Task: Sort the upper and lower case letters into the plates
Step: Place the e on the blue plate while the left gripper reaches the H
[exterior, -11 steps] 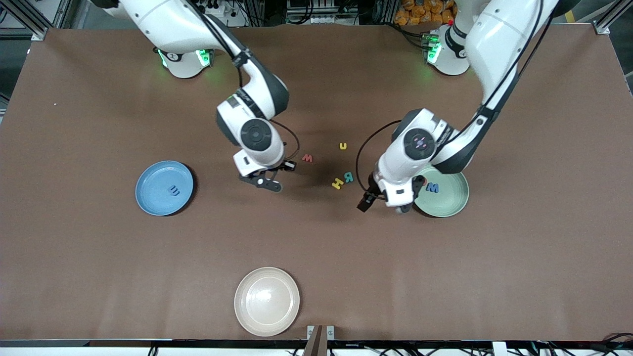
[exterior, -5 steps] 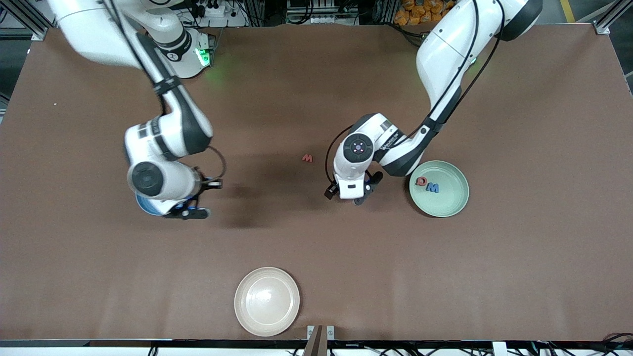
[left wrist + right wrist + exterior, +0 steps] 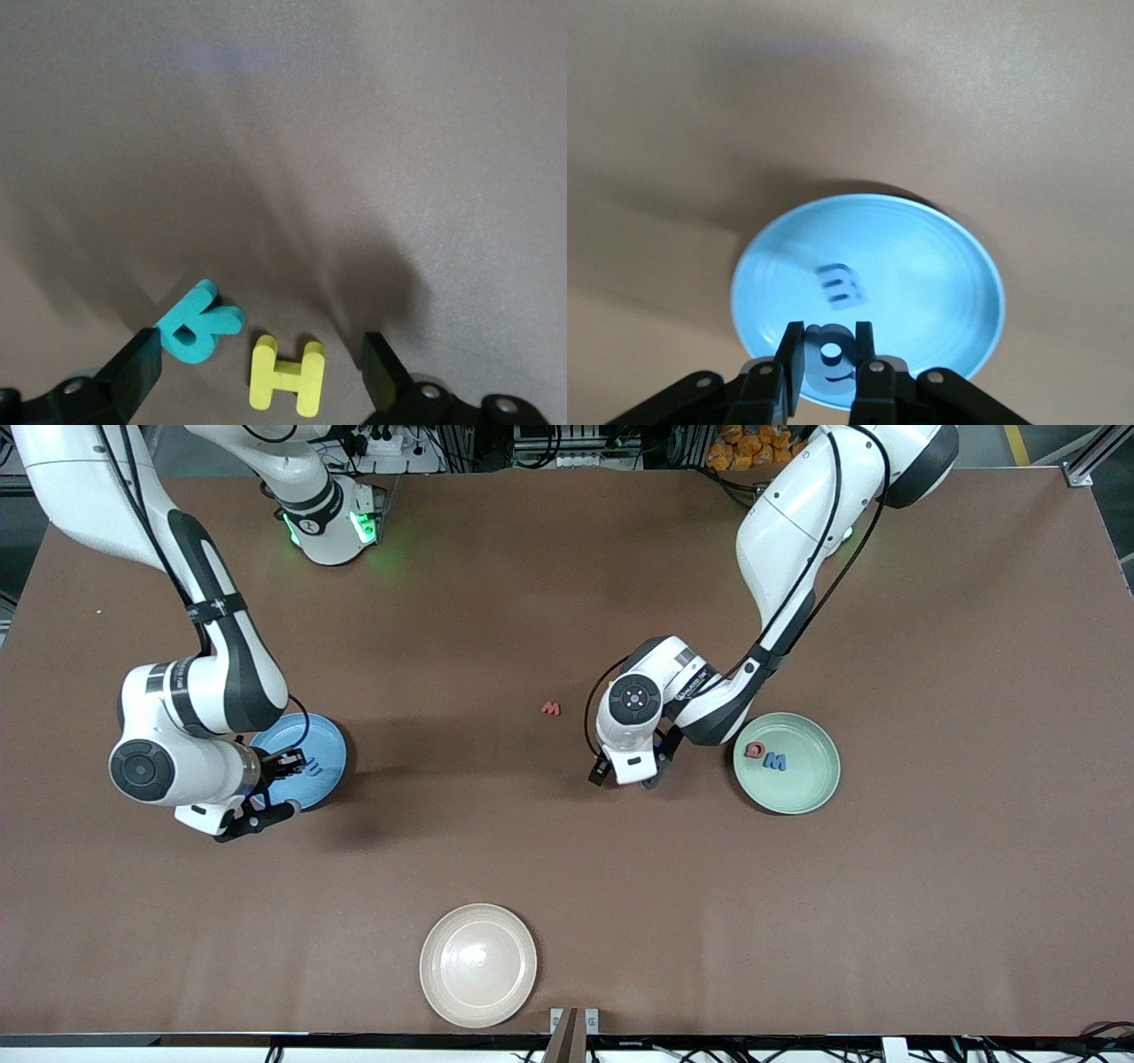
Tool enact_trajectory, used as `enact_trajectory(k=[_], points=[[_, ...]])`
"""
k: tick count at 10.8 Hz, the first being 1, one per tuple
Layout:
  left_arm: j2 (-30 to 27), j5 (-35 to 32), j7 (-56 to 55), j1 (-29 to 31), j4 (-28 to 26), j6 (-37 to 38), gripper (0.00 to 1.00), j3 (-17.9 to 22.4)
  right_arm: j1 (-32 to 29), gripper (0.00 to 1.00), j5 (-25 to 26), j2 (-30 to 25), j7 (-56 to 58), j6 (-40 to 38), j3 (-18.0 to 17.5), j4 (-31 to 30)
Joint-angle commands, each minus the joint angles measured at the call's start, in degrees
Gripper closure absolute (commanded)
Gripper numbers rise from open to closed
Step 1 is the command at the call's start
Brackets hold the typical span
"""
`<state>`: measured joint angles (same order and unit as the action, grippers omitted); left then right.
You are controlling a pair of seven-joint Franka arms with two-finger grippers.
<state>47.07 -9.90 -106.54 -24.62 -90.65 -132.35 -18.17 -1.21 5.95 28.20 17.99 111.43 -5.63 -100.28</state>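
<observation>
Nearest the camera, a cream plate (image 3: 478, 965) sits on the worktop (image 3: 797, 921). Farther up, our right gripper (image 3: 270, 786) hangs over the blue plate (image 3: 312, 755), jaws shut on a small blue letter (image 3: 830, 359); a dark blue m (image 3: 840, 285) lies in that plate. Our left gripper (image 3: 629, 775) is low over the worktop's middle, jaws wide and holding nothing, with a yellow H (image 3: 287, 374) and a teal R (image 3: 198, 322) between them. The green plate (image 3: 802, 788) beside it holds a blue M (image 3: 775, 762) and a red Q (image 3: 754, 750). A red w (image 3: 551, 708) lies farther off.
</observation>
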Motion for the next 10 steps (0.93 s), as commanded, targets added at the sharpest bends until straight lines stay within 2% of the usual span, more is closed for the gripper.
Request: enact_trajectory(k=[1, 2, 3, 5, 7, 8, 10], points=[[1.1, 0.8, -2.3, -2.2, 2.5, 1.0, 0.00, 1.2, -0.8, 1.00, 1.3, 0.7, 7.4, 0.7, 0.8, -0.4], [1.1, 0.9, -3.4, -2.4, 2.6, 1.0, 0.00, 1.3, -0.7, 1.00, 1.3, 1.1, 9.1, 1.1, 1.6, -0.4], [1.2, 0.8, -4.8, -2.7, 3.1, 1.0, 0.00, 1.3, -0.8, 0.94, 1.3, 1.2, 9.3, 1.4, 1.7, -0.4], [1.2, 0.8, -6.0, -3.1, 3.1, 1.0, 0.00, 1.3, -0.8, 0.44, 0.6, 1.3, 8.9, 1.5, 1.8, -0.4], [2.1, 0.7, -6.2, -3.1, 3.2, 1.0, 0.00, 1.7, -0.7, 0.28, 0.5, 1.2, 8.4, 1.2, 1.8, -0.3], [2.7, 0.6, -6.1, -3.4, 3.2, 1.0, 0.00, 2.8, -0.7, 0.01, 0.3, 1.2, 6.9, 1.0, 1.8, -0.1], [3.3, 0.7, -6.1, -4.8, 3.9, 0.8, 0.00, 4.5, 0.0, 0.00, 0.3, 0.0, 4.9, 0.5, 1.7, 0.8]])
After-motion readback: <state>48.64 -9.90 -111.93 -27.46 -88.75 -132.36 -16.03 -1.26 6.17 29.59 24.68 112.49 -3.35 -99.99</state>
